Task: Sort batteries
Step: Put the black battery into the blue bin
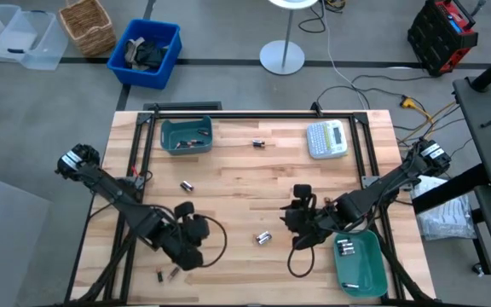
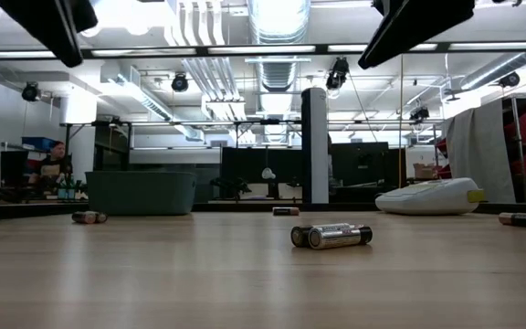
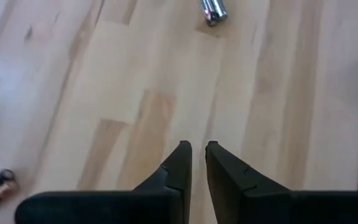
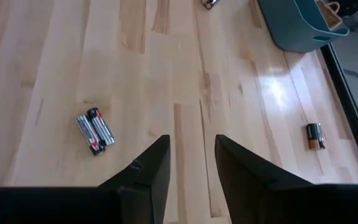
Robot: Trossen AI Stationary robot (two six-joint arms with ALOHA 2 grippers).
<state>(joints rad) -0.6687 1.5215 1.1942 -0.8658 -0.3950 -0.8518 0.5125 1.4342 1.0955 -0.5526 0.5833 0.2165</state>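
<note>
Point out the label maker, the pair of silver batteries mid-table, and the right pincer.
label maker (image 1: 326, 139), high view, its keypad.
pair of silver batteries (image 1: 264, 238), high view, where the two touch.
right pincer (image 4: 188, 155), right wrist view, gap between its open fingertips.

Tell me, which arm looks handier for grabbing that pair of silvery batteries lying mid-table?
Probably the right. Its right gripper hangs empty with fingers apart, close beside the battery pair, which also shows near it in the right wrist view. The left gripper sits farther off, fingers nearly together.

Ceiling lamps (image 2: 277, 23) are lighting everything brightly and evenly. Glare is pooling on the wooden table (image 4: 278, 93) near the teal bin (image 4: 297, 28). Shadows are staying soft, and the close dark fingers (image 3: 182, 168) are blurring slightly.
</note>
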